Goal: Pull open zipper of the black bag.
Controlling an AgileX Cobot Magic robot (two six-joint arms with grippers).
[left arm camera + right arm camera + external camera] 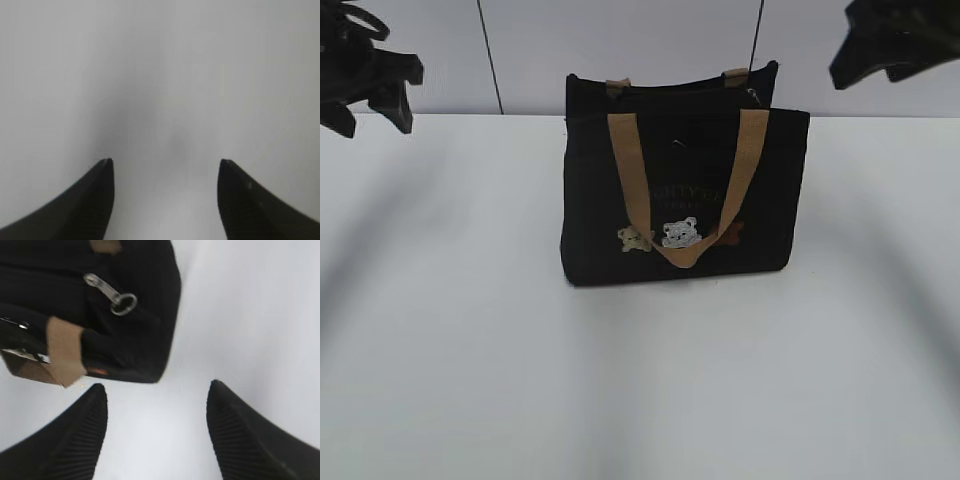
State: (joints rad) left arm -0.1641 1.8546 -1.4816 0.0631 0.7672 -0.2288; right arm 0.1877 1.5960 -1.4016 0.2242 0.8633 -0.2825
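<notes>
- The white tabletop (470, 380) is bare across its near half, marked only by soft grey shadows.
- The boxy black fabric bag (590, 190) stands upright toward the far edge of the tabletop, roughly midway between its left and right edges.
- On the bag's near face, a tan webbing handle (630, 170) hangs down in a loop, over faint lettering and three small bear patches (679, 232) in beige, white and brown.
- The small silvery metal zipper pull with a ring end (110, 294) lies on the black top of the bag near its right end, seen close in the right wrist view; in the exterior view it is a faint glint (754, 96) by the bag's far right corner.
- The left gripper (165, 172) hangs above the far left part of the tabletop, its two dark fingers spread apart with only white surface between them.
- The right gripper (157, 397) hangs just beyond the bag's right end, fingers parted and empty, clear of the zipper pull.
</notes>
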